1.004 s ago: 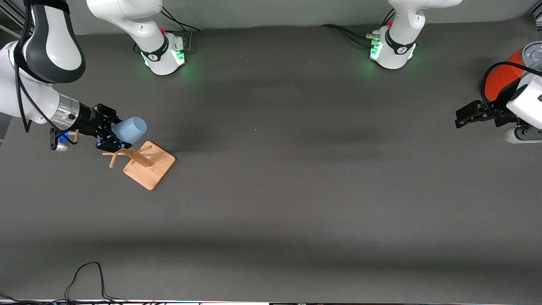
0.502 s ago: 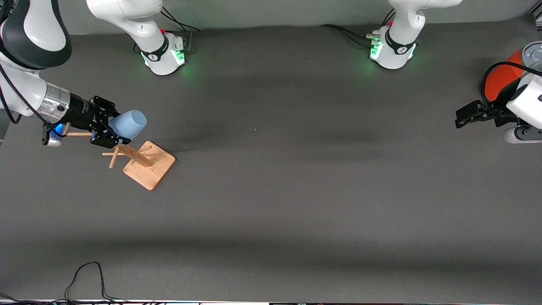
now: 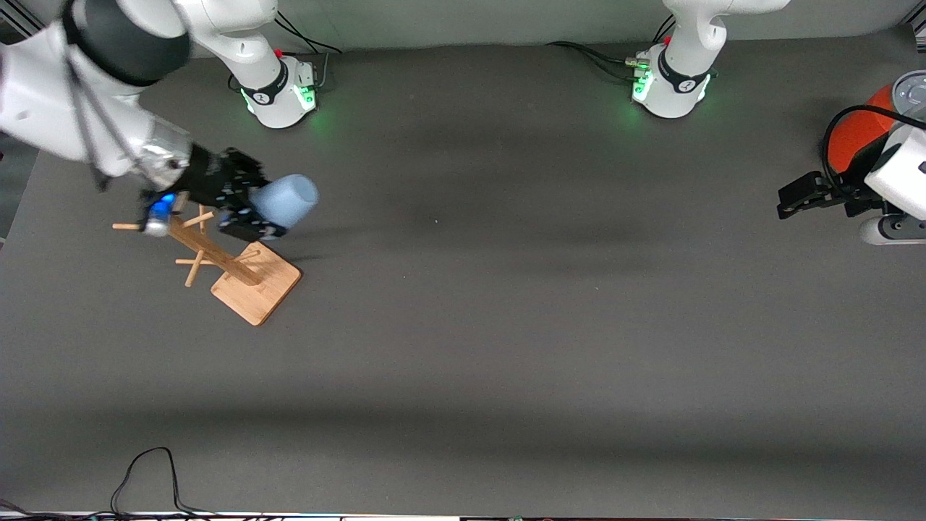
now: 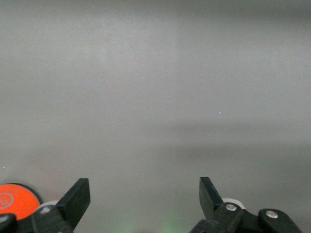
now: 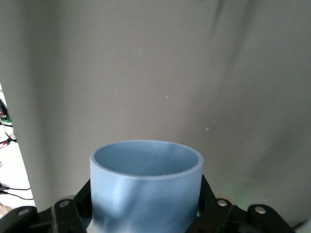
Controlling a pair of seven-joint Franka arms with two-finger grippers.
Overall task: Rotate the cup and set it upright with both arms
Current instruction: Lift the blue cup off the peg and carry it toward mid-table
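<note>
Over the right arm's end of the desk (image 3: 506,325), I see my right gripper (image 3: 255,208) up in the air with its black fingers (image 5: 65,211) clamped on the light-blue cup (image 3: 286,200). The cup lies on its side in the grip, its open mouth facing back toward the wrist camera and its base pointing toward the middle of the desk. From the right wrist view the cup (image 5: 146,191) fills the lower part of the picture, one finger on each side of its wall, and I look in over the round rim. I cannot see anything inside it.

Just below the gripper stands a wooden peg rack (image 3: 231,264) on a square base, with thin pegs sticking out from a slanted post. The cup hangs over the edge of that rack, apart from the pegs.

At the left arm's end of the desk, my left gripper (image 3: 796,197) waits high, with its fingers (image 4: 73,201) spread wide and nothing between them. An orange-red can (image 3: 854,137) with a silver top stands close beside that arm's wrist, partly hidden by the arm and a black cable. From the left wrist view I see only bare grey desk between the open fingers, plus a sliver of the can (image 4: 14,201) at the edge.
</note>
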